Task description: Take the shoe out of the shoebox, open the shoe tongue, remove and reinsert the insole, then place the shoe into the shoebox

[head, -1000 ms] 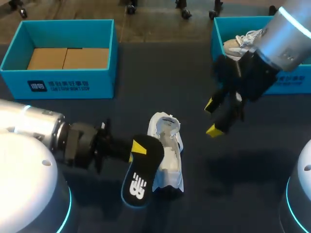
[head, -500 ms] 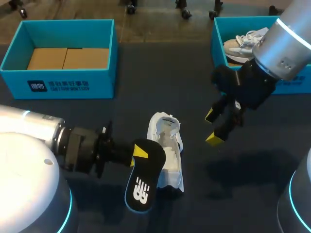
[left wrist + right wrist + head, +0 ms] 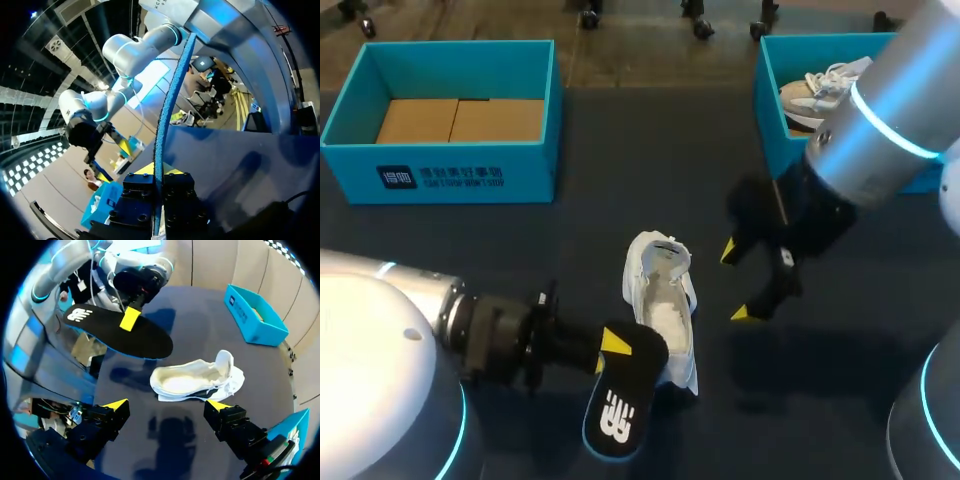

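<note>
Our left arm (image 3: 390,300) comes in low from the left corner, its dark wrist (image 3: 505,335) stretched out level toward the middle. Our left gripper (image 3: 610,346) is clamped on the insole (image 3: 612,415), with one yellow tip on top and the other finger beneath. In the left wrist view the insole's edge stands between the two fingers. Our right arm (image 3: 890,120) slants down from the right corner. Our right gripper (image 3: 739,282) hangs in the air, fingers spread wide, yellow tips well apart and pointing downward, gripping nothing.
</note>
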### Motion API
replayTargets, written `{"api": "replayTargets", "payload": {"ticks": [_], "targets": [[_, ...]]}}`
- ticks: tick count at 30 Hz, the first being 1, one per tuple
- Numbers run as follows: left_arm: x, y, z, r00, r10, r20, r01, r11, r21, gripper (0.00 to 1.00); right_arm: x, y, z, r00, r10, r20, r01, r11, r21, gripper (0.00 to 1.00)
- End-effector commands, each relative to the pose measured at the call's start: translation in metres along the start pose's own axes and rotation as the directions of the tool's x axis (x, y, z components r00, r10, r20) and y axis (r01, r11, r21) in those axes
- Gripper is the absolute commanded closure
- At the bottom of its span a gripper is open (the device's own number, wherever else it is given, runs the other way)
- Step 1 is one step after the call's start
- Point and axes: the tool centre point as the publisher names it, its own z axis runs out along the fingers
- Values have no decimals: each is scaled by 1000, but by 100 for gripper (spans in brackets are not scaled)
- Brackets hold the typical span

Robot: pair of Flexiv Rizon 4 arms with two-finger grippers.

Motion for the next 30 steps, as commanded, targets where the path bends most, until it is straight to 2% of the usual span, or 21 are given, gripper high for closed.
{"api": "replayTargets", "payload": {"ticks": [1, 9, 11, 14, 18, 21, 26, 30], "targets": [[4, 11, 5, 1000, 6, 11, -6, 1000, 19, 100, 0, -3, 15, 1000, -6, 1, 6, 1000, -16, 0], [4, 11, 5, 1000, 6, 11, -6, 1000, 19, 100, 0, -3, 15, 1000, -6, 1, 6, 1000, -16, 0], [6, 11, 9, 1000, 3, 29, -4, 1000, 22, 100, -2, 3, 17, 998, -58, 33, 58, 998, 25, 0], [9, 10, 10, 1000, -7, 30, 7, 999, 32, 100, -4, 7, 30, 997, -70, 30, 68, 996, 58, 0], [11, 10, 13, 999, -21, 31, 19, 998, 51, 100, -3, 0, 49, 997, -73, 32, 71, 996, 45, 0], [14, 6, 18, 999, -18, 34, 17, 998, 55, 100, -2, -4, 57, 998, -46, 35, 44, 998, 41, 0], [13, 4, 23, 999, -19, 38, 16, 998, 58, 100, -3, -9, 68, 999, 32, -3, -31, 996, 80, 0], [11, 3, 22, 999, -19, 36, 17, 999, 43, 100, -1, -12, 69, 999, 54, -3, -54, 995, 78, 0]]}}
